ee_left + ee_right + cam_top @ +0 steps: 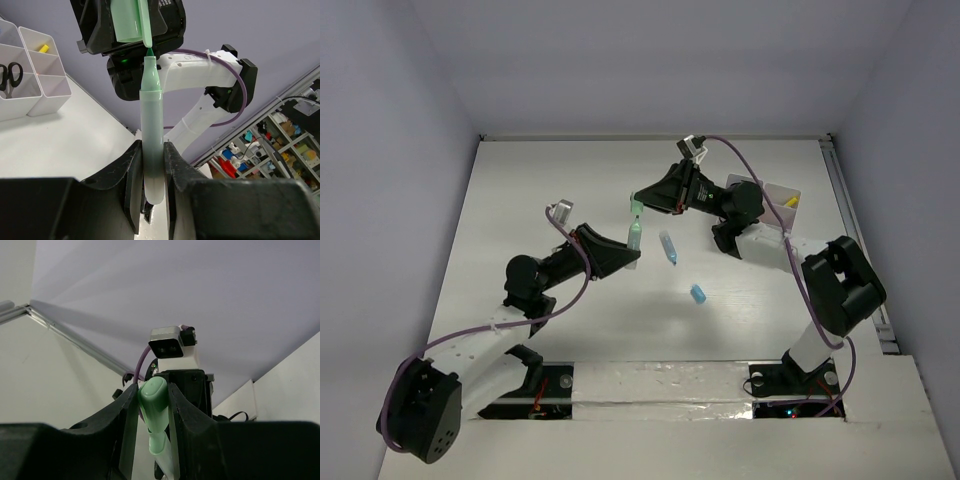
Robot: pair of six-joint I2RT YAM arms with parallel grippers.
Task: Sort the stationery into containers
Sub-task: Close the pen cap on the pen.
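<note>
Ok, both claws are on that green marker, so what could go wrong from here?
1. The left claw pinches the green marker only near its back end; a sideways push from the cap in the right claw could lever it loose.
2. In the left wrist view the bare tip seems to meet the cap off-centre, so it might get crushed.
3. If dropped, it could hit the blue marker below.

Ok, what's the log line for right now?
left gripper shut on marker | right gripper shut on cap | cap off marker
</note>
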